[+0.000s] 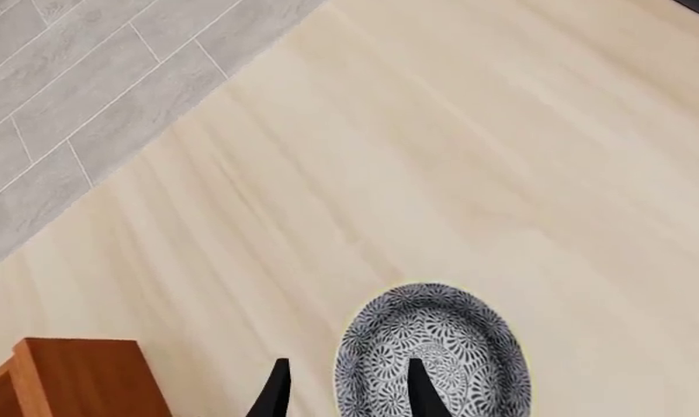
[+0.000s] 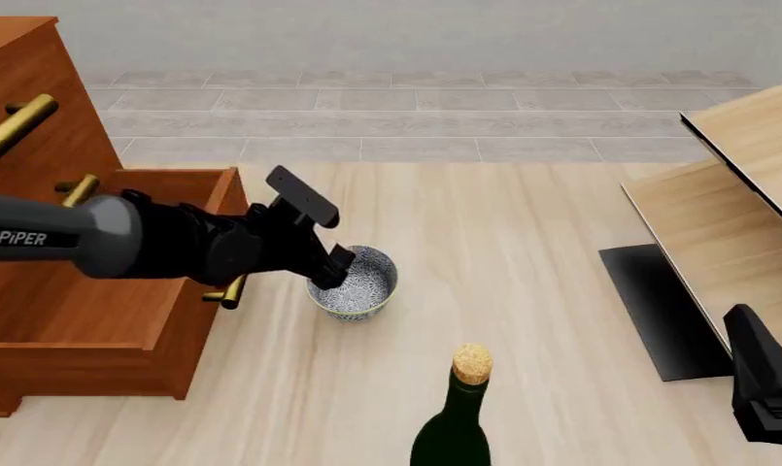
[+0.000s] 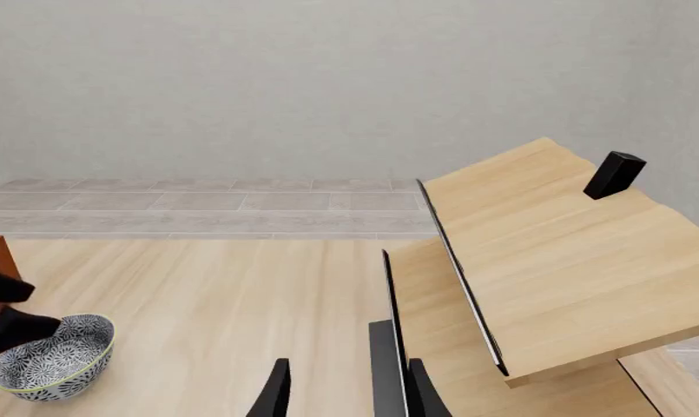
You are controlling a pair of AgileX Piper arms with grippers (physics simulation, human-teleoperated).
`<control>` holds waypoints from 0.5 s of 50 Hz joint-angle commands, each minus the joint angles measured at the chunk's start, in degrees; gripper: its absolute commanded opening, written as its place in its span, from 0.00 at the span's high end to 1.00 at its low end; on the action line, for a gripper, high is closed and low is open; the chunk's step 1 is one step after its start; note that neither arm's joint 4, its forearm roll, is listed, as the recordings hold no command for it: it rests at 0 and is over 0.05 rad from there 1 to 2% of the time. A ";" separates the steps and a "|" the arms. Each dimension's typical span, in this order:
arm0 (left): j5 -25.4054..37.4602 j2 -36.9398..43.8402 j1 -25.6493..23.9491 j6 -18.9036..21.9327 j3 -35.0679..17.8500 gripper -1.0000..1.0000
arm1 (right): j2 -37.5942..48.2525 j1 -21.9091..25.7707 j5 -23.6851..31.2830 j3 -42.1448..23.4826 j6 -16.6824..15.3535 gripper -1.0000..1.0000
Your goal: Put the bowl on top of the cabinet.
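Note:
The bowl (image 2: 360, 282) is small, round and speckled grey-white, and it stands on the pale floor just right of the cabinet (image 2: 92, 301). The cabinet is reddish-brown wood with brass bar handles, and a lower drawer juts out. My left gripper (image 2: 331, 266) is open at the bowl's far-left rim. In the left wrist view its fingers straddle that rim of the bowl (image 1: 442, 343), one finger outside and one inside, with the cabinet's corner (image 1: 77, 378) beside them. My right gripper (image 3: 346, 395) is open and empty, far off at the front right (image 2: 764, 393). The right wrist view also shows the bowl (image 3: 54, 356).
A dark green corked bottle (image 2: 457, 417) stands in front of the bowl. Pale light-wood furniture with black edging (image 2: 740, 184) fills the right side, with a small black block (image 3: 616, 174) on it. Grey tiles (image 2: 404, 116) run along the back.

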 commanded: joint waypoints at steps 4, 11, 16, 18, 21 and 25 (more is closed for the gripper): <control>-0.48 1.19 0.17 0.36 -0.13 0.00 | 0.00 0.00 0.00 0.00 0.00 0.00; -0.68 1.93 0.21 0.51 -0.18 0.00 | 0.01 0.01 0.00 0.00 0.00 0.00; -0.62 2.24 0.09 0.53 -0.37 0.00 | 0.00 0.00 0.00 0.00 0.01 0.00; -0.83 2.59 0.18 0.58 -0.48 0.00 | -0.01 0.00 0.00 0.00 0.00 0.00; -0.84 2.89 0.20 0.55 -0.57 0.00 | 0.00 0.00 0.00 0.00 0.00 0.00; -1.11 3.98 0.58 0.66 -1.10 0.00 | 0.00 0.00 0.00 0.00 -0.01 0.00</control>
